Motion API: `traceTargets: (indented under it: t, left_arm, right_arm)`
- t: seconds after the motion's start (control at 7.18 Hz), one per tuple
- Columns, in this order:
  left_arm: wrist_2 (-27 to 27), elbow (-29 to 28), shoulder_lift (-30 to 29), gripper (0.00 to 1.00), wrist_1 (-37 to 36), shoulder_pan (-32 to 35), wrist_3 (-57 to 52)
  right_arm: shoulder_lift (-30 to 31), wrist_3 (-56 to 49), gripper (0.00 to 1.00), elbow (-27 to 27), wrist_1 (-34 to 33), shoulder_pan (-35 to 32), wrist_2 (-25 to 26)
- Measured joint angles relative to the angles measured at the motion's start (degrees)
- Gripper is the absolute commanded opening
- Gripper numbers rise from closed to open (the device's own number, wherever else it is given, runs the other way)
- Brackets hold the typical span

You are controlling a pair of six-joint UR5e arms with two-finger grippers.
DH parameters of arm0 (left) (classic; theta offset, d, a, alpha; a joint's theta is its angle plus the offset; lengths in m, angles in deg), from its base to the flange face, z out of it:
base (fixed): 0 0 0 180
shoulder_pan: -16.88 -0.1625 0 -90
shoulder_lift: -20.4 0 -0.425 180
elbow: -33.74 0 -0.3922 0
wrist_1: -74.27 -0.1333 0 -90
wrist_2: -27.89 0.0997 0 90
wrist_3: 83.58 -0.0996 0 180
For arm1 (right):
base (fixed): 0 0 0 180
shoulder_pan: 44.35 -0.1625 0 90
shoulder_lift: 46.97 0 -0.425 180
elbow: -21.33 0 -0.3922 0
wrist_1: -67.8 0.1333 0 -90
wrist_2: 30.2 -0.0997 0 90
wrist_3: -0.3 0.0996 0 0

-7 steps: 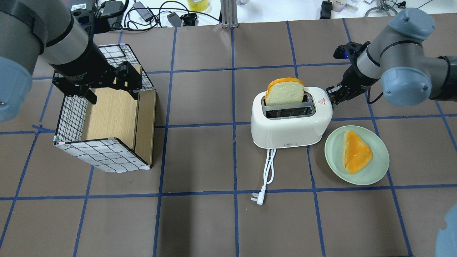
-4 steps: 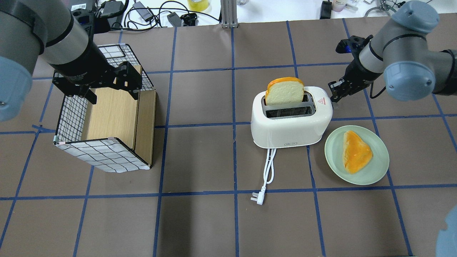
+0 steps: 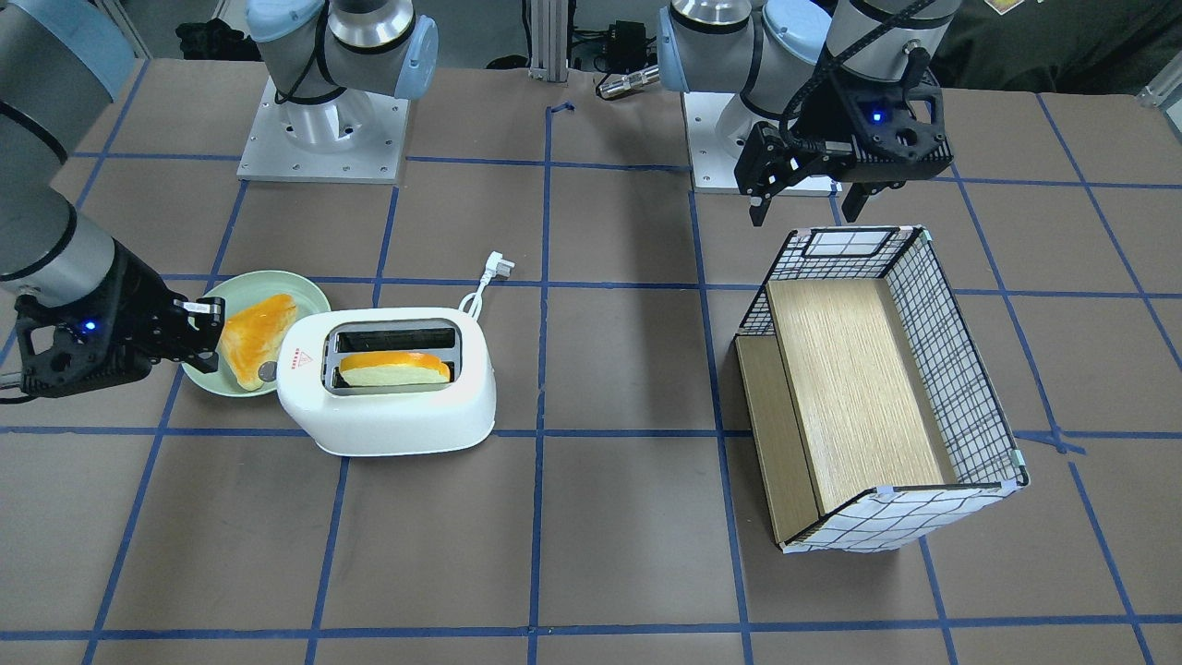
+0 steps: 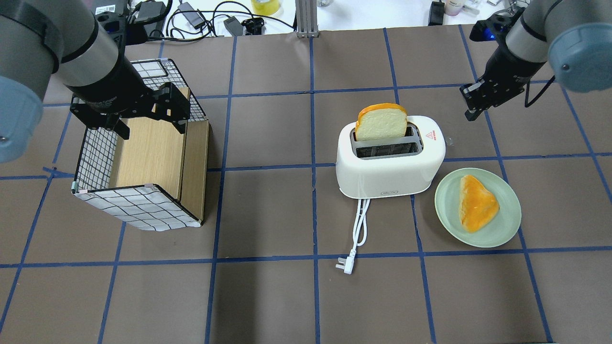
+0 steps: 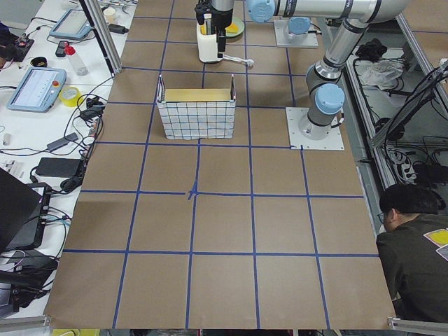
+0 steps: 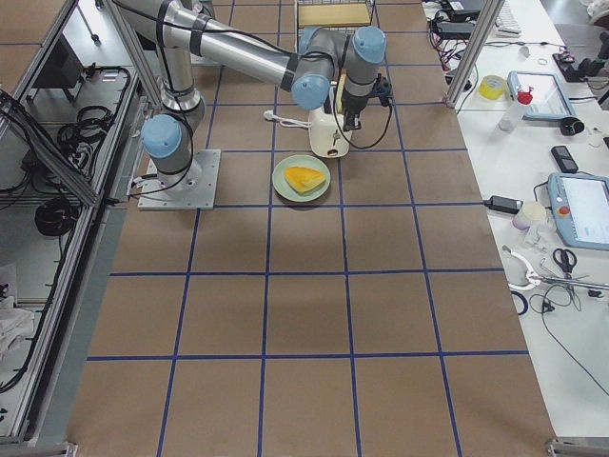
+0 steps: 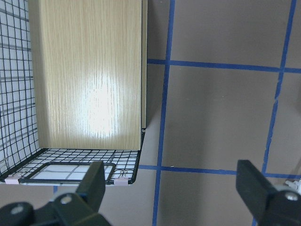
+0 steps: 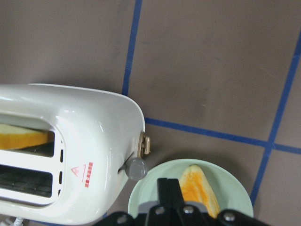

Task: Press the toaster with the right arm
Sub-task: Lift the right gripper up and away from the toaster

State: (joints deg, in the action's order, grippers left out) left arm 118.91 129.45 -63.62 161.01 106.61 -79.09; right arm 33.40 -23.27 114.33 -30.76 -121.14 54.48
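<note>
Toaster: lay to your right gripper's left, long axis across the table, lever end facing it; gripper clenched, empty, not touching.

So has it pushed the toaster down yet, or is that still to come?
Nothing clearly done: the bread slice stands high out of the toaster, and its lever seems up. In hand: the right gripper, shut, hangs clear of the lever end. Left: pressing that lever down.

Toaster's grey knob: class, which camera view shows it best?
The right wrist-mounted view: the grey knob sits close and unblocked on the end of the toaster. Front-facing shows it small; the others show no clear knob.
</note>
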Motion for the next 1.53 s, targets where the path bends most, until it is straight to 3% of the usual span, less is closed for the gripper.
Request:
traceTargets:
  t: [0.28, 0.7, 1.11, 1.25, 1.39, 1.53]
  left_arm:
    - [0.0, 0.0, 0.0, 1.00, 0.0, 0.0, 0.0]
    - [0.0, 0.0, 0.0, 1.00, 0.0, 0.0, 0.0]
    - [0.0, 0.0, 0.0, 1.00, 0.0, 0.0, 0.0]
    - [0.0, 0.0, 0.0, 1.00, 0.0, 0.0, 0.0]
    - [0.0, 0.0, 0.0, 1.00, 0.0, 0.0, 0.0]
    - [0.0, 0.0, 0.0, 1.00, 0.0, 0.0, 0.0]
  right_arm:
    - [3.3, 2.8, 0.00, -3.9, 6.0, -0.1, 3.6]
    - [8.9, 10.0, 0.00, -6.4, 12.8, -0.9, 4.8]
    - [9.5, 20.4, 0.00, -7.7, 14.4, -8.2, 6.7]
    - [9.2, 24.4, 0.31, -7.8, 14.0, -10.9, 7.2]
    - [8.9, 26.3, 0.99, -7.9, 13.4, -12.3, 7.4]
    - [8.6, 25.7, 1.00, -7.9, 12.0, -12.8, 7.4]
